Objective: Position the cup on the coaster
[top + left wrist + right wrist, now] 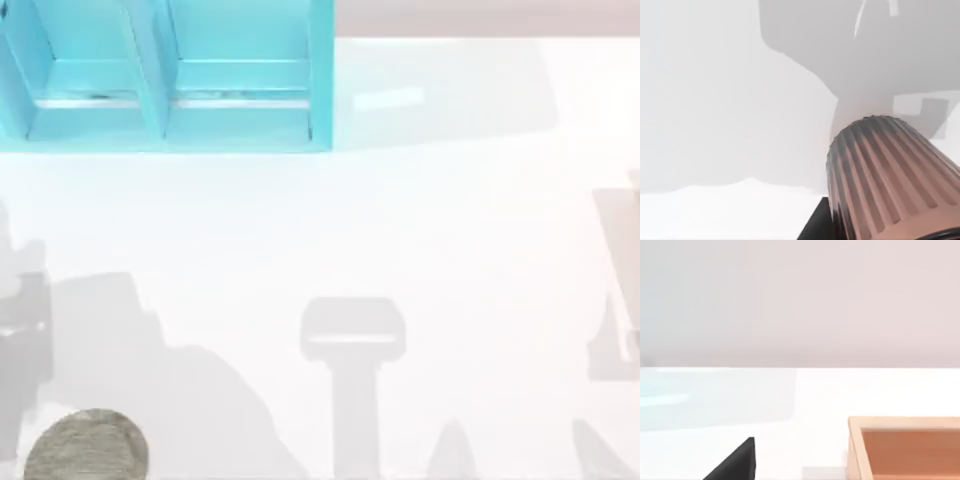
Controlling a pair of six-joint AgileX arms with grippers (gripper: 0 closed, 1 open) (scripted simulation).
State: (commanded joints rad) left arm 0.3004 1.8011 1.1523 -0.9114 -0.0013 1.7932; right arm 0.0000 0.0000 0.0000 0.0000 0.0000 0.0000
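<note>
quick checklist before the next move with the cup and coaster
1. Cup close below the left wrist camera, ribbed wall in sight: ok.
2. Left pincer's hold on the cup: cannot tell.
3. Coaster lying flat at the table's front left corner, top bare: ok.
4. Cup over the coaster: no.
5. Blue shelf unit at the back left, far from the coaster: ok.
6. Wooden box near the right arm, away from the coaster: ok.

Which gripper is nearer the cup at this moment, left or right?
Left. The cup looms right against the left wrist camera, beside a dark finger of the left gripper. The right wrist view shows a wooden box and bare table instead.
</note>
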